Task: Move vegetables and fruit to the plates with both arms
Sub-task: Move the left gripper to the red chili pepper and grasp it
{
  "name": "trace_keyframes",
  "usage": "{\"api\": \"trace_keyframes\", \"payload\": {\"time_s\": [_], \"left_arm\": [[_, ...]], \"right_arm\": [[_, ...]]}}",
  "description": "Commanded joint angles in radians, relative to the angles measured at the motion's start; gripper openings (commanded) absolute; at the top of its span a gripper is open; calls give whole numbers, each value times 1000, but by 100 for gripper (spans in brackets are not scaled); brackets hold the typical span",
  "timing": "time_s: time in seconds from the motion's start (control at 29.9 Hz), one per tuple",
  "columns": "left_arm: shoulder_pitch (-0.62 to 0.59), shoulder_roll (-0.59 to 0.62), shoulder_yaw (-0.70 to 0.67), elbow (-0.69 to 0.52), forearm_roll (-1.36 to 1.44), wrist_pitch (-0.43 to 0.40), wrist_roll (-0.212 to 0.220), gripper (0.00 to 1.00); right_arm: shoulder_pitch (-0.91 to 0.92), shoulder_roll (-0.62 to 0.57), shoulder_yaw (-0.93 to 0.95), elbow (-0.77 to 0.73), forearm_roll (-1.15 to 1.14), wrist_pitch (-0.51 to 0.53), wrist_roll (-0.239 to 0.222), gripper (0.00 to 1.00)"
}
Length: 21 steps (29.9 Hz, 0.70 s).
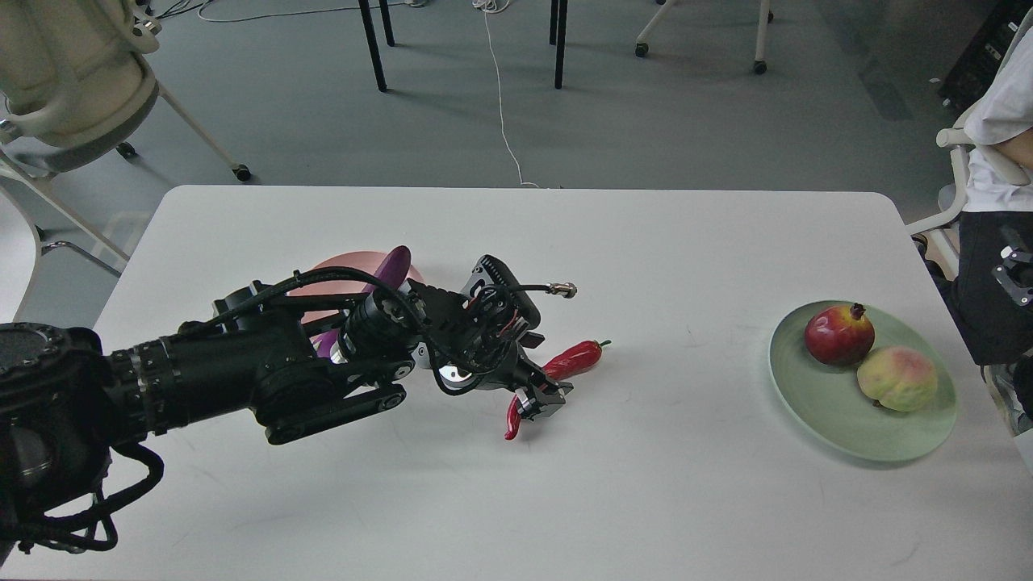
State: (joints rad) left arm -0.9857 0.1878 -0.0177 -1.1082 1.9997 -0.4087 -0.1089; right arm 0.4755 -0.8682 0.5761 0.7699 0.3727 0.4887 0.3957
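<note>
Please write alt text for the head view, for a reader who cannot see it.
The left end effector reaches down over a red chili pepper on a white table. Behind the arm, an eggplant lies on a pink plate; a pomegranate and peach sit on a green plate.

The left arm enters from the lower left of the frame and stretches rightward toward the centre, lying low and nearly level. Its thick black segments fill the left side, with looped cables along the top and a silver joint at the wrist. The left gripper sits just left of centre, tilted downward and to the right, its dark fingers spread open.
</note>
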Motion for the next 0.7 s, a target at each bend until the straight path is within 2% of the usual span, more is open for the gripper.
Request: {"api": "trace_keyframes", "payload": {"time_s": [0.0, 0.07, 0.27, 0.43, 0.57, 0.67], "left_arm": [[24, 10, -2, 2, 39, 11, 2, 74], [24, 9, -7, 2, 39, 11, 2, 69], [22, 2, -7, 2, 41, 8, 2, 37], [21, 2, -7, -1, 42, 5, 2, 16], [7, 21, -18, -22, 37, -1, -2, 10], [-27, 97, -24, -90, 30, -18, -3, 8]], "right_arm": [[0, 0, 1, 2, 0, 0, 0, 99], [0, 0, 1, 2, 0, 0, 0, 99], [0, -2, 11, 0, 0, 0, 0, 99], [0, -3, 19, -1, 0, 0, 0, 99], [0, -3, 30, 0, 0, 0, 0, 99], [0, -2, 36, 2, 0, 0, 0, 99]]}}
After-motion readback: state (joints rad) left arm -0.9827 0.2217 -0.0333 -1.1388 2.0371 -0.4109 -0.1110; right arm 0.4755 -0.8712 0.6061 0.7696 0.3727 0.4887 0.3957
